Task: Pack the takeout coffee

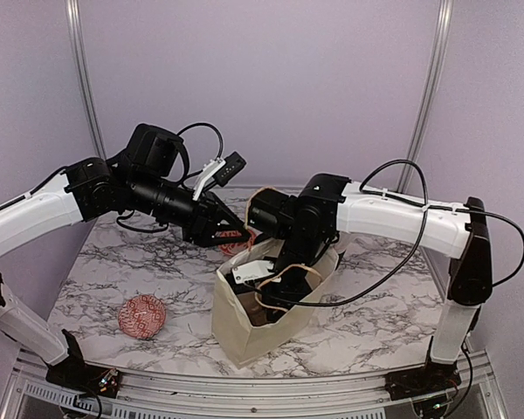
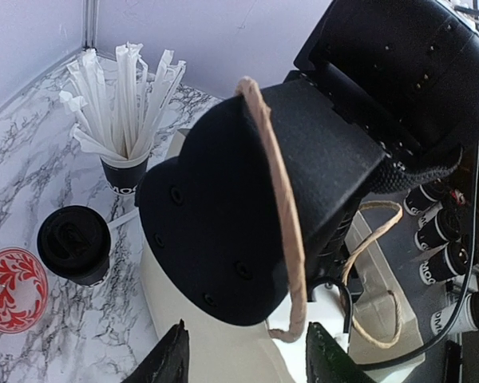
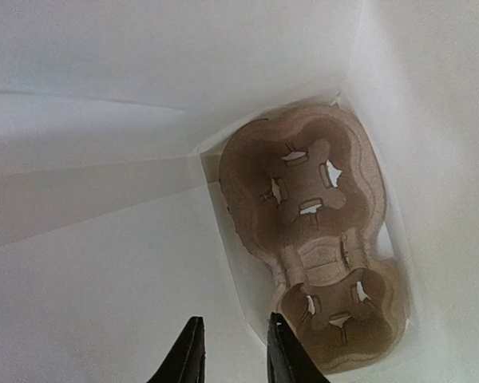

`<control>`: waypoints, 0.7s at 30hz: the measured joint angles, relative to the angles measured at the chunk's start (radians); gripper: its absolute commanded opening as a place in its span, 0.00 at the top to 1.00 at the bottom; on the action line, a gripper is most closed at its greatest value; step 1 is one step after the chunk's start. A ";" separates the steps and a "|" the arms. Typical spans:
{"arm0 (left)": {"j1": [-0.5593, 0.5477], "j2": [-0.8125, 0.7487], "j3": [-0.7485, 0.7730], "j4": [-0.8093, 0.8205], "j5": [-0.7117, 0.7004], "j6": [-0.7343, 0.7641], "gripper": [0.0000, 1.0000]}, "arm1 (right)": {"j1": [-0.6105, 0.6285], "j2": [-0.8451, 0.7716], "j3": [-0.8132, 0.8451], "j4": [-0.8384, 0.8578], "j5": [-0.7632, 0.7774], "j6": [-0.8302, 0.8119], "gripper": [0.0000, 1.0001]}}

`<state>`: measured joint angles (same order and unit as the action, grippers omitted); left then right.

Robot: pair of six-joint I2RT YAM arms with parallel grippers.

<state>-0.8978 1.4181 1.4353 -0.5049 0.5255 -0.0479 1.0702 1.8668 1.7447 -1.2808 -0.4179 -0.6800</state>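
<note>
A white paper bag (image 1: 244,336) with brown twisted handles stood open at lower centre of the top view, on a grey-veined white marble table (image 1: 384,319). A brown moulded-pulp cup carrier (image 3: 319,239) lay on the bag's floor. A red-and-white patterned bowl (image 1: 142,315) sat lower left, well apart from the bag. A black paper cup of white wrapped straws (image 2: 126,171) stood upper left in the left wrist view.

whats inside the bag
A brown cup carrier lies on the bag floor, both visible wells empty. Anything under it or below the right gripper is hidden.

Soft even light, faint shadows, paper bag (image 3: 104,263) interior washed white — wrist views slightly soft.
</note>
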 measured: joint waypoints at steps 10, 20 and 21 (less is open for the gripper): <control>-0.005 0.023 0.004 0.016 0.014 -0.010 1.00 | 0.000 0.008 0.005 -0.002 0.000 -0.004 0.60; 0.005 0.023 0.011 0.005 -0.081 0.014 1.00 | -0.001 -0.071 -0.048 -0.028 -0.032 -0.070 0.60; 0.007 0.024 0.011 0.001 -0.090 0.016 1.00 | -0.001 -0.076 -0.047 -0.032 -0.044 -0.080 0.58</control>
<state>-0.8909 1.4418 1.4464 -0.5037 0.4351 -0.0315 1.0691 1.7905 1.6974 -1.3132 -0.4618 -0.7597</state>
